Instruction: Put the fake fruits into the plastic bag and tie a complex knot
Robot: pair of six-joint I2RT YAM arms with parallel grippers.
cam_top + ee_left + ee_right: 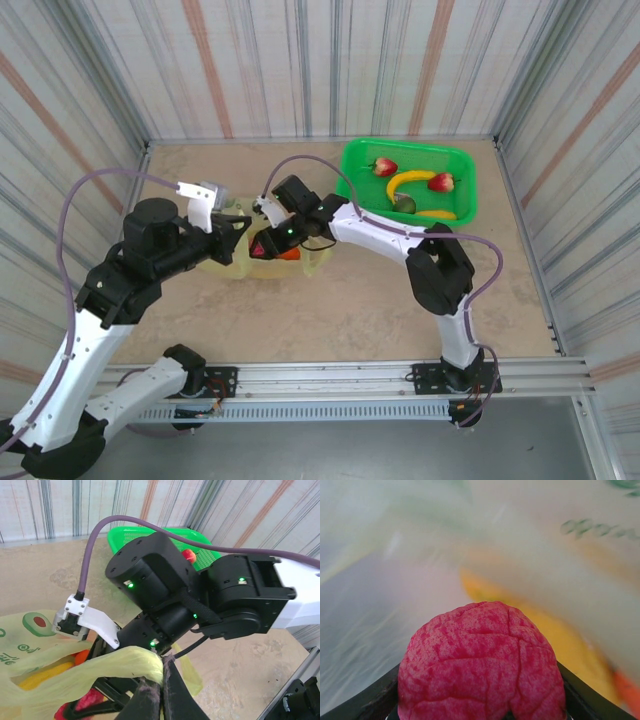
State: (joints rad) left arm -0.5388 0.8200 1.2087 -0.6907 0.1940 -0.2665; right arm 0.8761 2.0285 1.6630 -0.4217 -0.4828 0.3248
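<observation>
Top external view, mid-task: on the desk (350, 310), the basket (466, 178) at upper right held five fruits (412, 181) yet to move. The bag (222, 265) sat centre-left, untied, with the left tool (159, 677) clamped on its rim and the right tool (270, 236) gripping a red fruit (480, 665) inside.

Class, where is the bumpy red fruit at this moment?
The bumpy red fruit sits between the right gripper's fingers at the mouth of the yellow-green bag, left of centre in the top view.
</observation>
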